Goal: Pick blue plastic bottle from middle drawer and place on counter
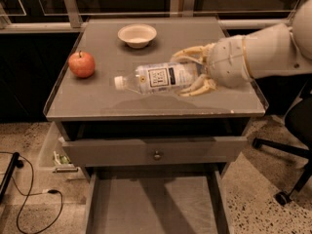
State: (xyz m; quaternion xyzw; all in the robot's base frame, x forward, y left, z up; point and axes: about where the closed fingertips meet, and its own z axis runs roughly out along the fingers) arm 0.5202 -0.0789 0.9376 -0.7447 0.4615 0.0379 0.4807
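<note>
Counter (97, 101): grey glassy top with a thin raised rim, seen from above its front edge.
Bottle (158, 78): over the counter's middle, lying on its side, white cap pointing toward the counter's left side. It hangs clear above the counter.
Gripper (191, 73): over the counter's right half, its cream fingers (187, 52) clamped round the bottle's base end, one above and one below.
Drawer (151, 208): pulled out below the counter's front edge, nothing lying in it.
Risk, rolling: the bottle is round and lies sideways over a smooth top, so once let go it would likely roll toward the counter's front or back edge. The low rim may not stop it.
Risk, dropping: if it is released above the counter rather than on it, it could bounce over the front rim into the drawer.
Risk, dragging: the lower finger curls under the bottle and could pull it along as the gripper backs off the counter.
Risk, knocking: the cap points toward the apple (82, 64) near the counter's left edge, so a slide that way could nudge it. The bowl (137, 34) at the counter's back edge is well apart.
Count: one bottle, one gripper, one apple, one bowl, one open drawer, one shut drawer front (112, 152) with one knob (157, 155) just under the counter.
</note>
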